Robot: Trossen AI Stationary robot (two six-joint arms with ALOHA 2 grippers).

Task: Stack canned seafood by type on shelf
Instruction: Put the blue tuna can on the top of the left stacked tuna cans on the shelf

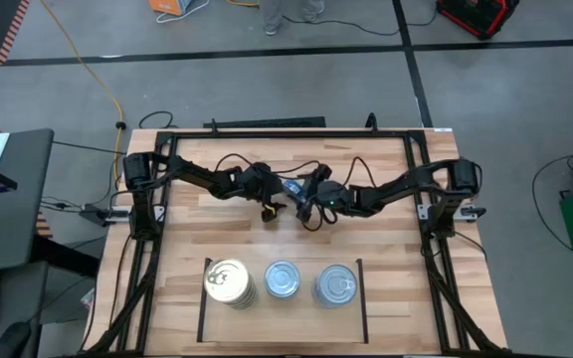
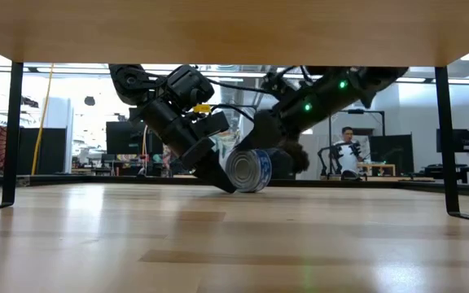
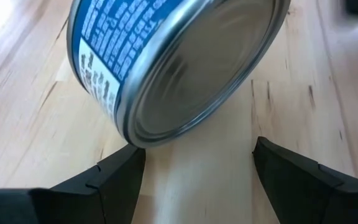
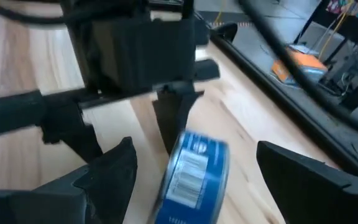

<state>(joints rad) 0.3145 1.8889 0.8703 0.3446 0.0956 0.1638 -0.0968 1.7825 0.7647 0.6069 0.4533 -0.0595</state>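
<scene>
Cans: three stacks sit on the shelf (image 1: 203,298), one gold (image 1: 229,281), two silver (image 1: 283,278). Blue tin (image 2: 248,169) on edge mid-table between both grippers, held by neither. Left gripper (image 3: 197,171) spread, right gripper (image 4: 194,168) spread. Tin not yet shelved.

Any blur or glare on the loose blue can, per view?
Right wrist view: the blue can is smeared with motion blur, label unreadable. Left wrist view: it fills the frame close up, label soft, silver end fairly crisp with mild sheen. Low view: can is backlit by bright windows, both grippers dark. High view: even light, no glare on the shelf stacks.
</scene>
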